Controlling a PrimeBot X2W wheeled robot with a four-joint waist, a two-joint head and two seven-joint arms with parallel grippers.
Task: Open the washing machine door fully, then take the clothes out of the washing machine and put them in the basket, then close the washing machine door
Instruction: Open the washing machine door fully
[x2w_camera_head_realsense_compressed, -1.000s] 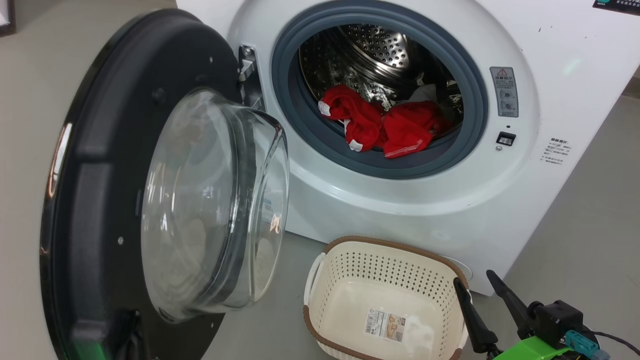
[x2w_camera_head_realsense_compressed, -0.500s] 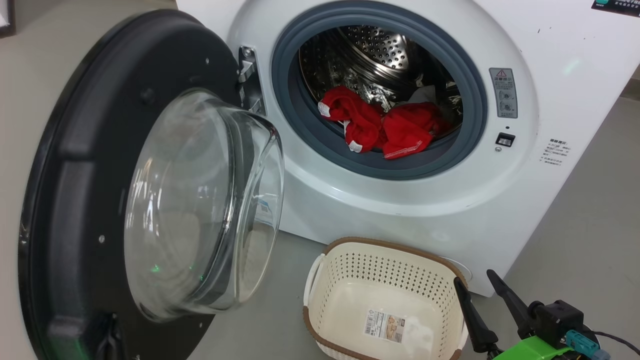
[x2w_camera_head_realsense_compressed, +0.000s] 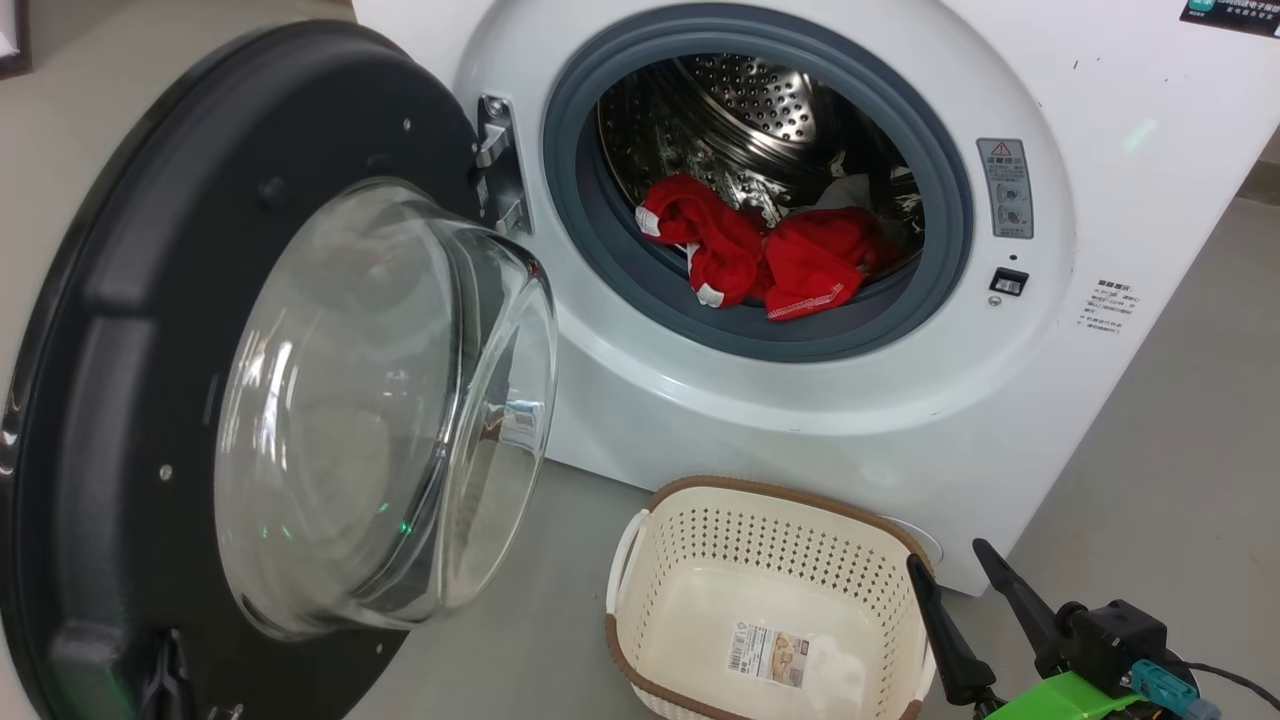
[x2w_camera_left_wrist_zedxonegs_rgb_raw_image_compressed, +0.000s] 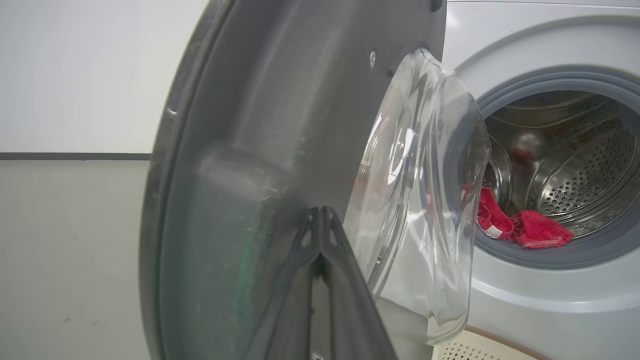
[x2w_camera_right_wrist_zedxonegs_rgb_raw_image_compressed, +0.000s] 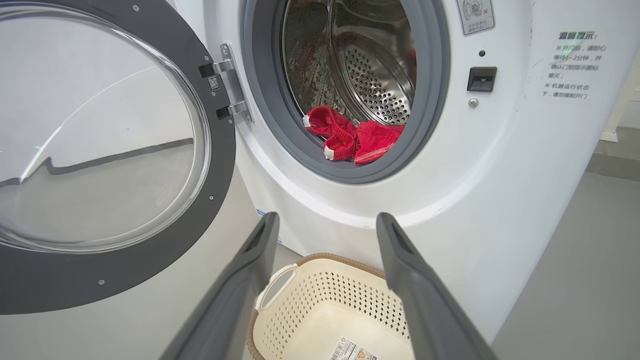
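- Head view: washing machine door (x2w_camera_head_realsense_compressed: 150, 330) open before me, glass bulging.
- Red clothes (x2w_camera_head_realsense_compressed: 770, 255) in drum (x2w_camera_head_realsense_compressed: 760, 90); label (x2w_camera_head_realsense_compressed: 768, 652) in basket (x2w_camera_head_realsense_compressed: 770, 487).
- Left gripper (x2w_camera_left_wrist_zedxonegs_rgb_raw_image_compressed: 320, 214) pinched, right gripper (x2w_camera_right_wrist_zedxonegs_rgb_raw_image_compressed: 328, 217) spread.

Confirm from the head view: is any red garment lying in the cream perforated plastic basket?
No, the cream perforated plastic basket holds just a paper label, and the red clothes lie in the steel drum.

White washing machine (x2w_camera_head_realsense_compressed: 760, 400), grey rubber ring (x2w_camera_head_realsense_compressed: 570, 200) at its mouth, perforated steel drum (x2w_camera_head_realsense_compressed: 760, 90) inside. Clothes (x2w_camera_head_realsense_compressed: 800, 265) in the washing machine are red with white trim. The washing machine door (x2w_camera_head_realsense_compressed: 130, 300) has a black rim and clear glass. The basket (x2w_camera_head_realsense_compressed: 760, 545) in front of the washing machine is cream with dotted holes, a brown rim and white handles.
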